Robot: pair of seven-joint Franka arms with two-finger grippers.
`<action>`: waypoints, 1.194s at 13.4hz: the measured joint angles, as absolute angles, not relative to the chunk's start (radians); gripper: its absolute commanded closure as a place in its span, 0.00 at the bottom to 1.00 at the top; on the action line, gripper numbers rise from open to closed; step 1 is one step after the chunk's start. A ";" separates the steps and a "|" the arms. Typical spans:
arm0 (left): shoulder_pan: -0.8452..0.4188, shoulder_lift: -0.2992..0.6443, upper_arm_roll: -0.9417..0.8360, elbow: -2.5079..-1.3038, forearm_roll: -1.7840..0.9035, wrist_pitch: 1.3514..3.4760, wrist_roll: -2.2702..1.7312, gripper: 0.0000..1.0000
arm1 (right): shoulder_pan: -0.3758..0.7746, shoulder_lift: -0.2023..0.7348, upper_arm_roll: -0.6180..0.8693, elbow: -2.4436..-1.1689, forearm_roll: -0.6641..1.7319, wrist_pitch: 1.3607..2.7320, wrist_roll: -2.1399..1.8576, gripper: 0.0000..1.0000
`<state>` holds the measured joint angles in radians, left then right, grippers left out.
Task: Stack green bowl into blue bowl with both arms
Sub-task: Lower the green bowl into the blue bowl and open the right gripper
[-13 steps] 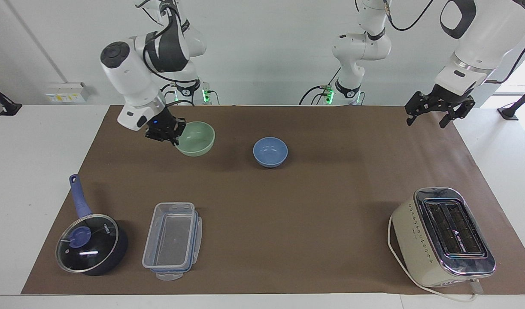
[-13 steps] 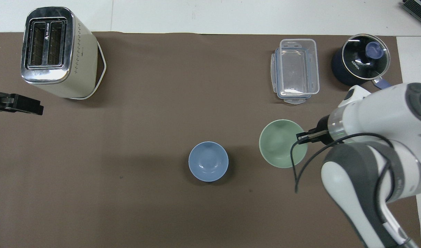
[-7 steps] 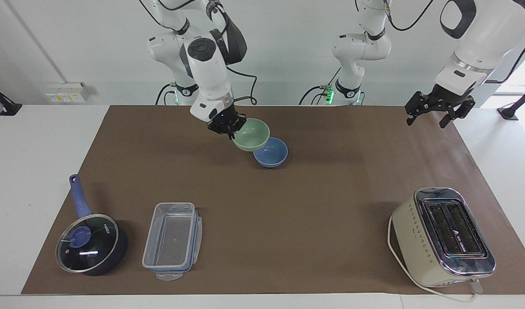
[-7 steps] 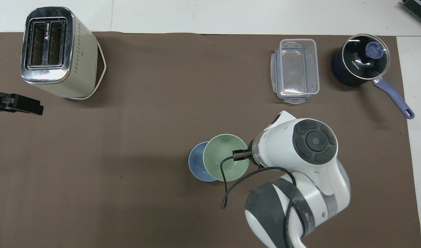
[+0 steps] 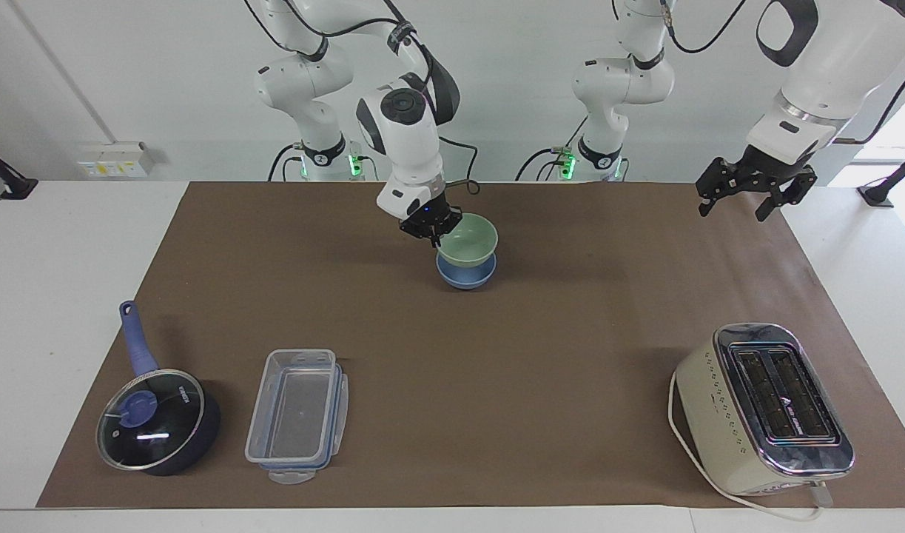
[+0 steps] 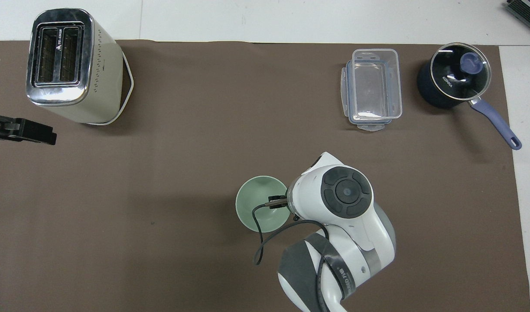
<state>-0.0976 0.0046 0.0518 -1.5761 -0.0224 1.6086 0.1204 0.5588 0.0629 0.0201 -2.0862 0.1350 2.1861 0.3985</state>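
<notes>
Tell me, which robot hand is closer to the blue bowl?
The right hand. It grips the rim of the green bowl directly above the blue bowl. The left hand waits over the table's edge at the left arm's end.

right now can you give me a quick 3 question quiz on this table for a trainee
1. True or false: the green bowl sits over the blue bowl.
2. Which gripper holds the green bowl's rim?
A. left gripper
B. right gripper
3. Fill in: the clear plastic container lies between the toaster and the ____.

Key:
1. True; in the overhead view it covers the blue bowl completely.
2. B; the left gripper waits in the air at its own end of the table.
3. saucepan
</notes>
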 measured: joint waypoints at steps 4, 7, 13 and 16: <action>-0.098 0.005 0.052 -1.576 -0.022 1.609 0.120 0.00 | 0.558 0.081 0.020 -2.104 0.135 2.209 0.398 1.00; -0.098 0.005 0.052 -1.576 -0.022 1.609 0.120 0.00 | 0.562 0.082 0.020 -2.114 0.135 2.223 0.399 1.00; -0.098 0.005 0.051 -1.576 -0.022 1.609 0.120 0.00 | 0.574 0.101 0.020 -2.124 0.135 2.248 0.399 1.00; -0.098 0.005 0.050 -1.576 -0.022 1.609 0.120 0.00 | 0.574 0.119 0.020 -2.124 0.135 2.263 0.399 0.98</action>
<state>-0.0977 0.0046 0.0501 -1.5761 -0.0224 1.6087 0.1204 0.5735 0.1194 0.0199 -2.1243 0.1350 2.2634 0.3985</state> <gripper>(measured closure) 0.000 0.956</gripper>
